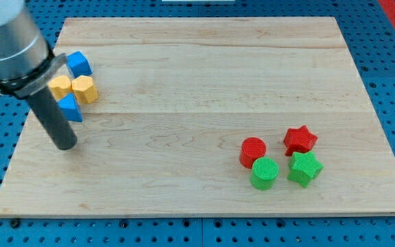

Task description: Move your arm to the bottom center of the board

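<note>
Our arm has no pincer, so there is nothing to open or close. It ends in a dark rod, and we push with my tip [65, 145].

My tip sits on the tabletop [184, 75] near the view's left side, about halfway down. Just beside it, at about 12 o'clock, is a small blue block [70, 108]. We cannot tell if the rod touches it. Above that one lie a yellow block [60, 86] and a yellow hexagon block [85, 89], side by side, and a blue block [79, 64] sits above them.

The place we must reach is the bottom center of the tabletop. It is the bare wood near the bottom edge, in the middle. From my tip it lies at about 4 o'clock, well apart. So we think the slide goes to the view's right and a little down.

Nothing stands in that path. The red cylinder [252, 151], the green cylinder [265, 172], the red star [300, 140] and the green star [304, 169] sit past the middle, toward the view's right. We should stop before we reach them.
</note>
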